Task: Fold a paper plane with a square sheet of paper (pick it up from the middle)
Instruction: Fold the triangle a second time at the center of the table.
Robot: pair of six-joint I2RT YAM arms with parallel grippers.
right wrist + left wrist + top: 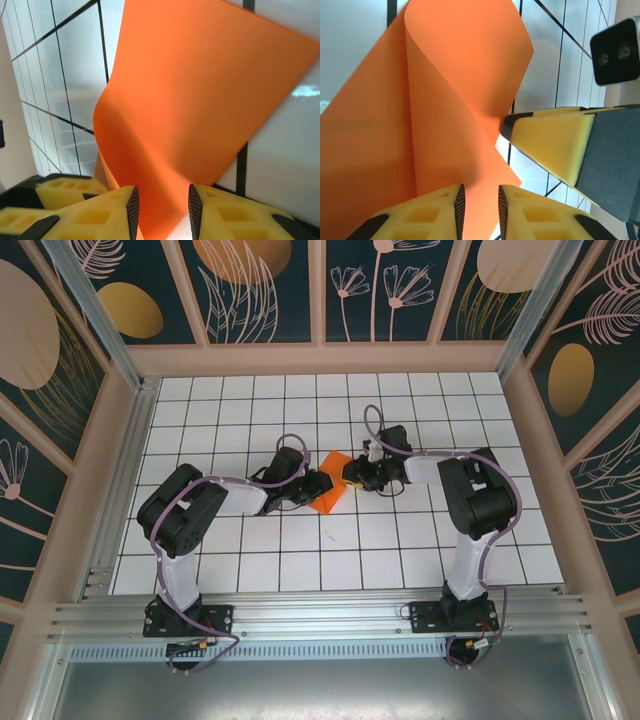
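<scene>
The square sheet of paper point(333, 483) is bright orange and stands curled up off the white grid table, pinched in between my two grippers at mid-table. In the left wrist view the paper point(445, 100) bends in a tall fold, and its lower edge runs through the narrow gap of my left gripper point(480, 207), whose pads stand apart. My right gripper point(162, 207) is open wider, with the paper point(200, 100) rising from between its fingers. From above, the left gripper point(320, 485) and the right gripper point(353, 474) face each other across the sheet.
The right gripper's yellow finger point(555, 150) crosses close in front of the left wrist camera. The left gripper's finger point(65, 187) sits beside the right one. White tiled table point(300, 550) lies all round, walled by a wooden frame point(330, 360).
</scene>
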